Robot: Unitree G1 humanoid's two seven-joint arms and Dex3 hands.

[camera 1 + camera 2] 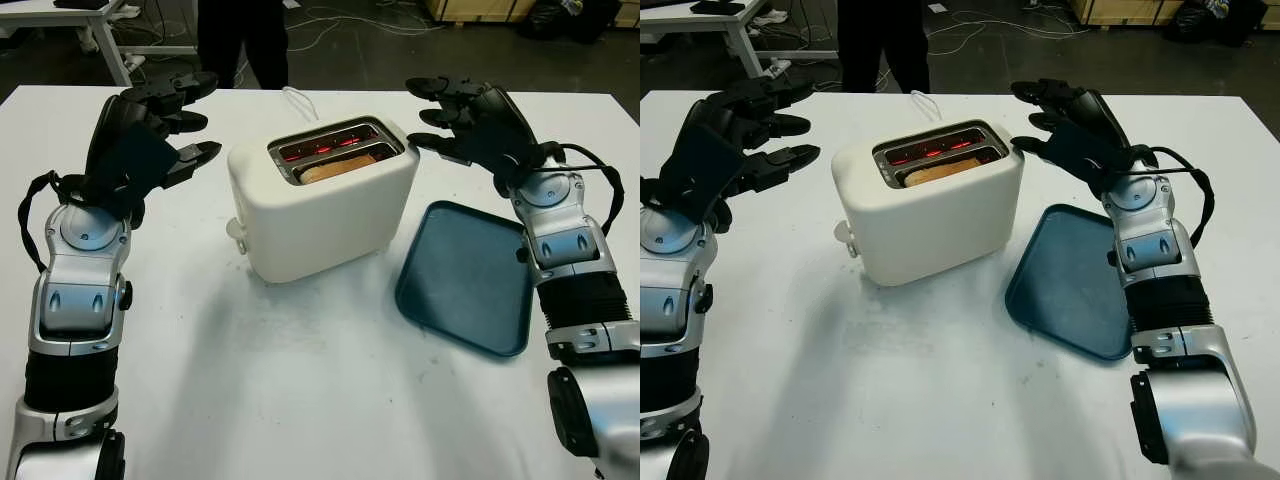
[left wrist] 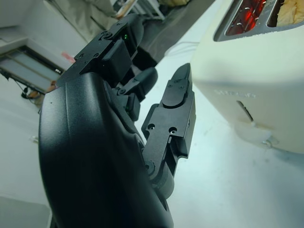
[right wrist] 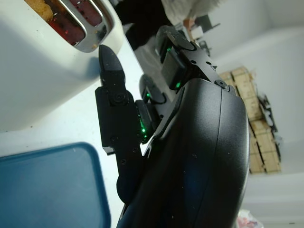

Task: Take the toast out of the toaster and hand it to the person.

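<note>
- Now the toast point(image 1: 335, 167) sits in the near slot of the toaster point(image 1: 325, 200).
- Left robot hand point(image 1: 160, 130) and right robot hand point(image 1: 462, 118) flank it, both open, holding nothing.

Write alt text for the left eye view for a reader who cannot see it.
A white toaster stands mid-table with toast in its near slot and the far slot glowing red. The robot's open left hand and open right hand are raised on either side of it. A blue tray lies to its right; a person stands beyond the table.
</note>
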